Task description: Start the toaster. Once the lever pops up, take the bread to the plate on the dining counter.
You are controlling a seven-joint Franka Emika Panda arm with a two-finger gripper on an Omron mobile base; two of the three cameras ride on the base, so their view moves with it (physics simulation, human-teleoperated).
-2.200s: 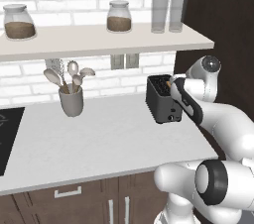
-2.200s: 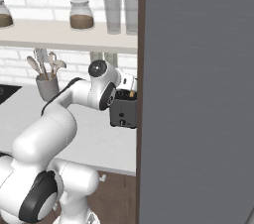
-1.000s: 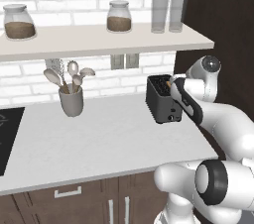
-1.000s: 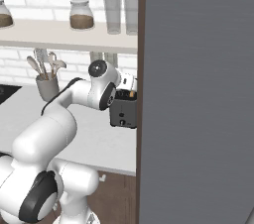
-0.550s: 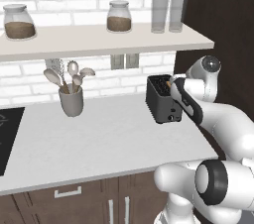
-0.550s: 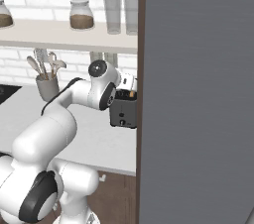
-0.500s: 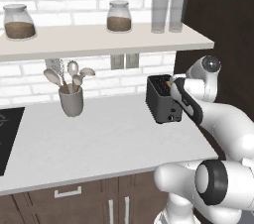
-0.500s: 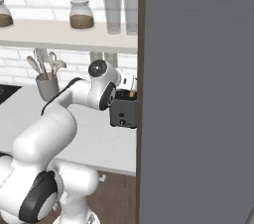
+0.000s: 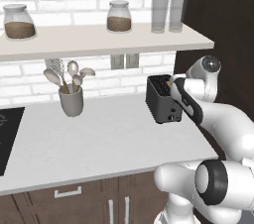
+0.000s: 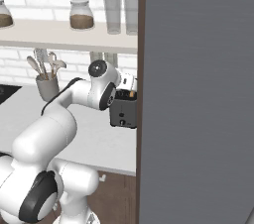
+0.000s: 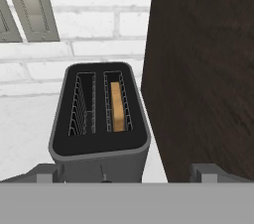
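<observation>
Toaster [image 9: 161,100]: small black box with two wire-lined slots across its top, standing at the far right end of the pale worktop [image 9: 99,143], close to the white brick wall and just beside a tall dark wood panel [image 9: 223,25] on its right. Its narrow near face carries a small control low down.

Bread [image 11: 117,106]: golden-tan slice sunk in the right-hand slot as seen from the hand view, its top edge below the slot rim. The left-hand slot shows only its wire guides. A small orange patch of it also shows at the toaster top in the right base view [image 10: 131,95].

Gripper [image 9: 174,85]: at the toaster's near right top edge, partly hidden by the wrist. In the hand view two grey finger tips [image 11: 47,172] rise far apart, one at either lower corner of the toaster body, so the jaws stand released and grasp nothing.

Utensil cup [image 9: 71,101]: grey, upright, holding pale spoons, on the worktop well to the left of the toaster.

Shelf [image 9: 99,39]: pale board above the worktop, bearing two lidded jars with brown contents [image 9: 119,17] and two clear glasses [image 9: 159,14] at its right end.

Wall plates [image 11: 33,10]: grey, on the brick behind the toaster.

Cooktop [image 9: 7,136]: dark panel at the worktop's left edge.
</observation>
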